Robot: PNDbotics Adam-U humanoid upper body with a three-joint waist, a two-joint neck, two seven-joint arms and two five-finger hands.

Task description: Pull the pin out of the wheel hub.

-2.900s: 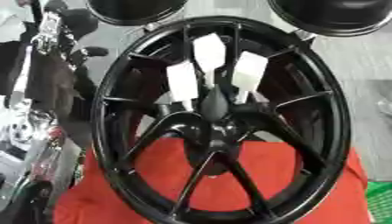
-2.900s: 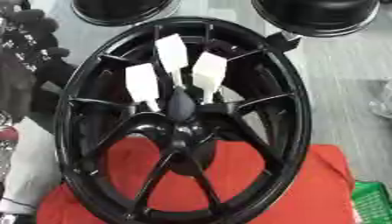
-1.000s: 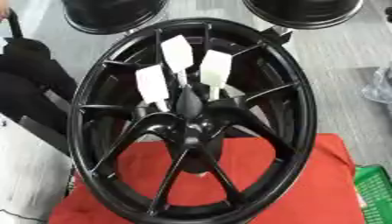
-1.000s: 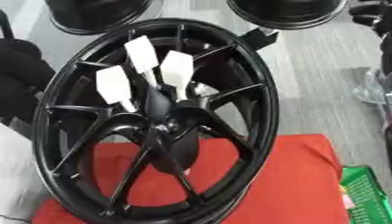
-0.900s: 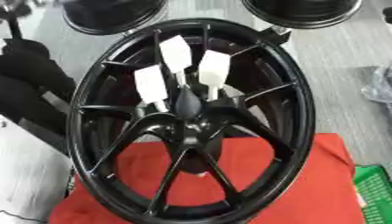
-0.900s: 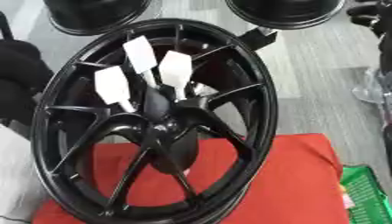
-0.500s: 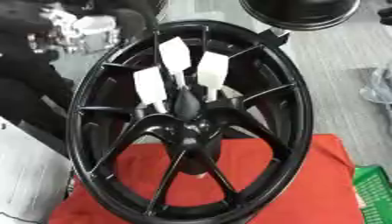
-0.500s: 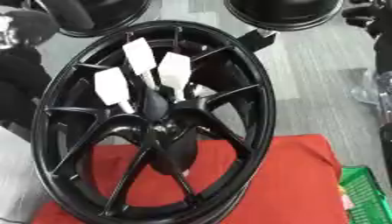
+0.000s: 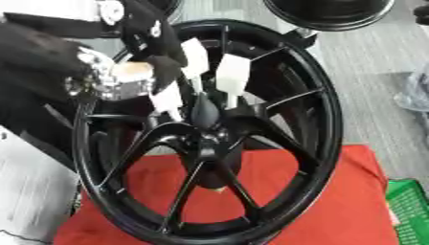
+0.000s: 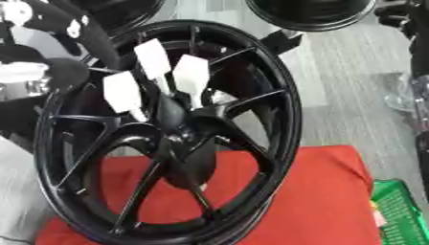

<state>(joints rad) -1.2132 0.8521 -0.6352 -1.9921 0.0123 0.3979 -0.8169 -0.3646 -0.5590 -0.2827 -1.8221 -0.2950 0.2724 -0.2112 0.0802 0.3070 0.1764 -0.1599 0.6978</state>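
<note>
Wheel: a black spoked wheel (image 9: 209,139) is stood upright and tilted on a red cloth (image 9: 352,206), its open face turned toward the camera.
Hub: the hub (image 9: 208,141) is seen at the middle, where the spokes meet.
Pins: three white tabs (image 9: 232,76) are seen standing out just above the hub, fanned apart; a thin pin below each tab cannot be told clearly.
Left hand: the left hand (image 9: 126,79) is brought in from the upper left, black and silver, and is seen near the leftmost white tab; whether its fingers are closed on anything cannot be told, as it is blurred.
Right hand: partly seen at the upper right edge.
Surroundings: two more dark wheels (image 9: 331,12) are seen at the top edge on a grey floor (image 9: 377,57); a green basket (image 9: 411,210) is seen at the lower right, just beside the cloth.
</note>
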